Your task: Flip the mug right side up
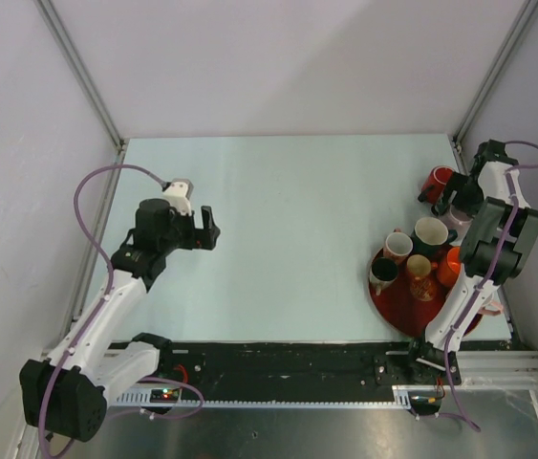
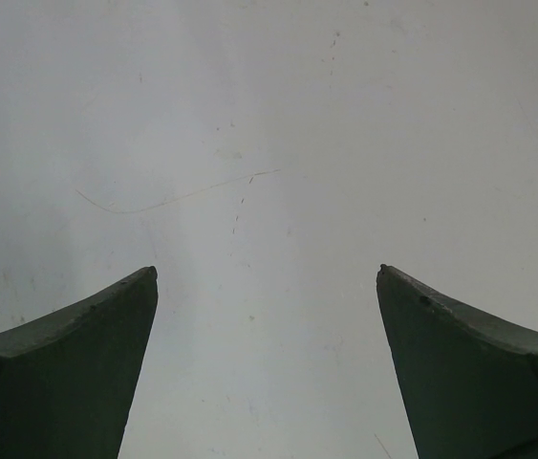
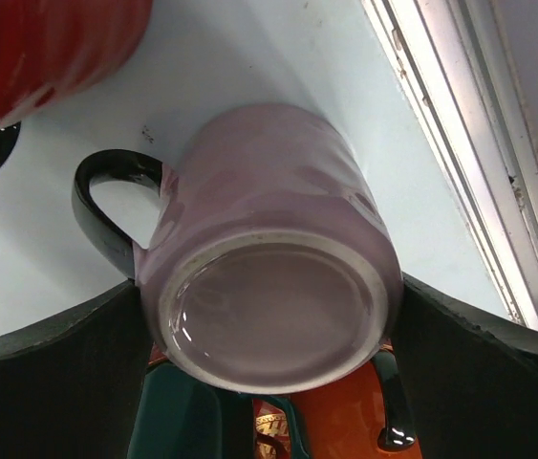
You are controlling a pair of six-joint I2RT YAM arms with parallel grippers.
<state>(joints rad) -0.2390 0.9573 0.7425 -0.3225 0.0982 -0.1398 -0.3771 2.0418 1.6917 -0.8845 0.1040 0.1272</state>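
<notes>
Right gripper (image 3: 270,285) open around the pale lilac glazed ceramic mug with a black loop handle (image 3: 269,220): both dark fingers (image 3: 58,382) are on opposite sides of the body near its base. Mug is inverted, unglazed foot ring and base facing the right wrist camera, mouth pointing away toward the pale blue-green table (image 1: 288,220); handle sticks out to the left in that view. Cannot tell whether the rim touches the table. Location: far right of the table, just beside the metal edge rail (image 3: 469,143) and near a glossy red ribbed mug (image 1: 438,178). Teal and orange mugs show below the lilac one in the wrist view. Round red tray (image 1: 393,308) on the near right carries several upright mugs. Left gripper (image 1: 209,228) is on the left side, well apart from the mugs, jaws spread wide, only bare table between the fingertips (image 2: 135,287)
</notes>
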